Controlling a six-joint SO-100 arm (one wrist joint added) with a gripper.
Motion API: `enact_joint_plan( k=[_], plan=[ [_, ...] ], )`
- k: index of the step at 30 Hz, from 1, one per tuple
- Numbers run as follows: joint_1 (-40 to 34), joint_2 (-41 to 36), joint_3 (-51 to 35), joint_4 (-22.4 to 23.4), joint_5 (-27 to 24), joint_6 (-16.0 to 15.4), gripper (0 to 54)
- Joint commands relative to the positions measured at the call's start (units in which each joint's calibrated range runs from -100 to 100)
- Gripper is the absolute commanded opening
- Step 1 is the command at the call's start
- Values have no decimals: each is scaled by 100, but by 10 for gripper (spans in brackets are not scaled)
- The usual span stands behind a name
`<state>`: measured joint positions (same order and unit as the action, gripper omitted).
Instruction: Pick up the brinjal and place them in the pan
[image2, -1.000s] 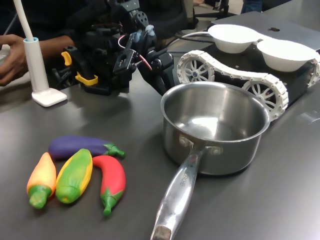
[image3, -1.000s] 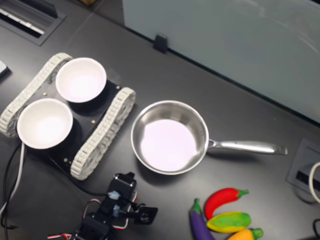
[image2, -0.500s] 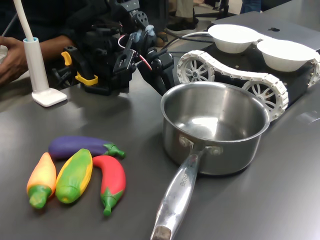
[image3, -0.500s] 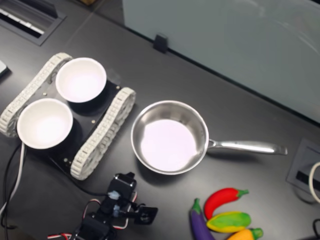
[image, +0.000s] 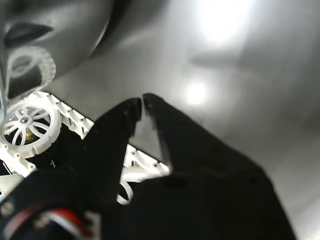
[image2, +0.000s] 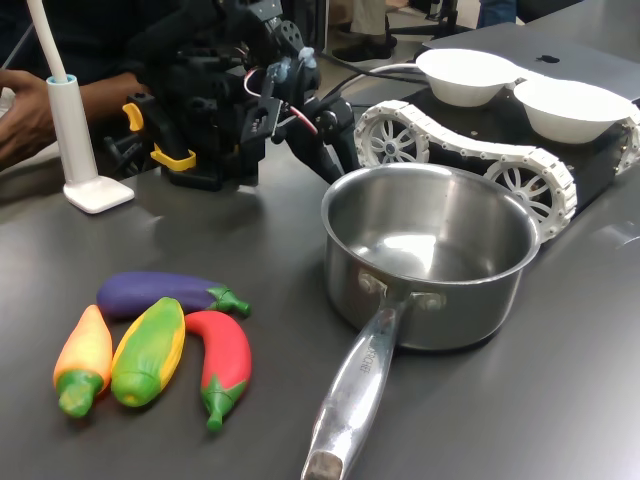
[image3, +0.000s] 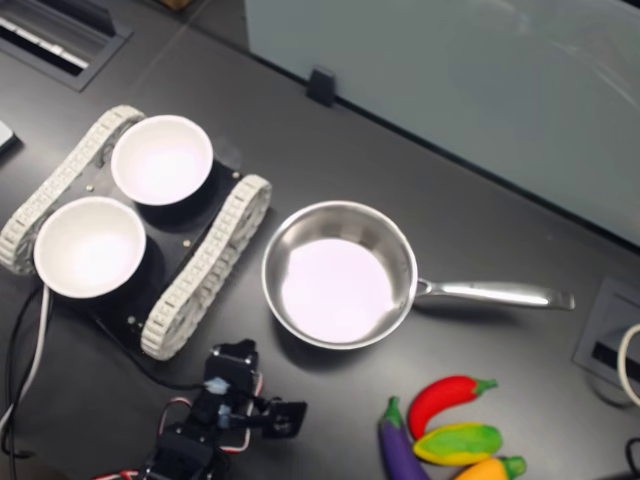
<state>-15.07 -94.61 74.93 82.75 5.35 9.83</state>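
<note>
The purple brinjal (image2: 160, 293) with its green cap lies on the dark table, at the back of a row of toy vegetables; it also shows at the second exterior view's bottom edge (image3: 398, 450). The steel pan (image2: 450, 310) stands empty with its long handle (image2: 350, 400) toward the camera, and from above the pan (image3: 340, 290) shows nothing inside. My gripper (image2: 340, 160) hangs behind the pan's far left rim, well away from the brinjal. In the wrist view the gripper (image: 142, 102) is shut, tips together, holding nothing. The arm (image3: 225, 410) is low in the second exterior view.
A red chilli (image2: 222, 360), a green-yellow corn (image2: 150, 350) and an orange vegetable (image2: 85, 355) lie beside the brinjal. A white-tracked vehicle (image2: 470, 150) carrying two white bowls (image2: 468, 75) stands behind the pan. A white stand (image2: 80, 150) and a person's forearm (image2: 100, 95) are at back left.
The arm has shifted: the gripper has swung a little toward the first exterior view's right, nearer the tracked vehicle. The vegetables and pan have not moved.
</note>
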Motion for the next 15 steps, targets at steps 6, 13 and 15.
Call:
enact_joint_plan(
  k=[6,13,15],
  plan=[
    [670,-83,-83,-83,-352,-25,0],
    [819,-83,-101,-66,-381,-33,0],
    [785,-83,-192,20,-322,-33,0]
  ],
)
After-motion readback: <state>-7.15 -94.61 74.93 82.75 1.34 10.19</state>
